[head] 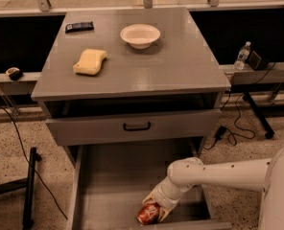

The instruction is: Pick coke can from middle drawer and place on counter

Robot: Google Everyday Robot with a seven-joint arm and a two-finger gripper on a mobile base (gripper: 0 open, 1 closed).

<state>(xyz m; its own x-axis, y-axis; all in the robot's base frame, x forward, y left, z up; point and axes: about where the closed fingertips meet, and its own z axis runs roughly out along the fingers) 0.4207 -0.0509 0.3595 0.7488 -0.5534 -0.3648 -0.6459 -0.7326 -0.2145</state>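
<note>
The coke can (147,214) lies on its side near the front of the open middle drawer (113,176), a wide grey box pulled out below the cabinet. My gripper (154,206) reaches down from the white arm at the right and sits right over the can, its cream fingers (151,197) on either side of the can's upper end. The counter (132,56) is the grey top slab above.
On the counter lie a yellow sponge (90,61), a white bowl (140,35) and a black flat object (79,27). The top drawer front with a black handle (136,126) sticks out slightly above the open drawer. A water bottle (241,55) stands on the right ledge.
</note>
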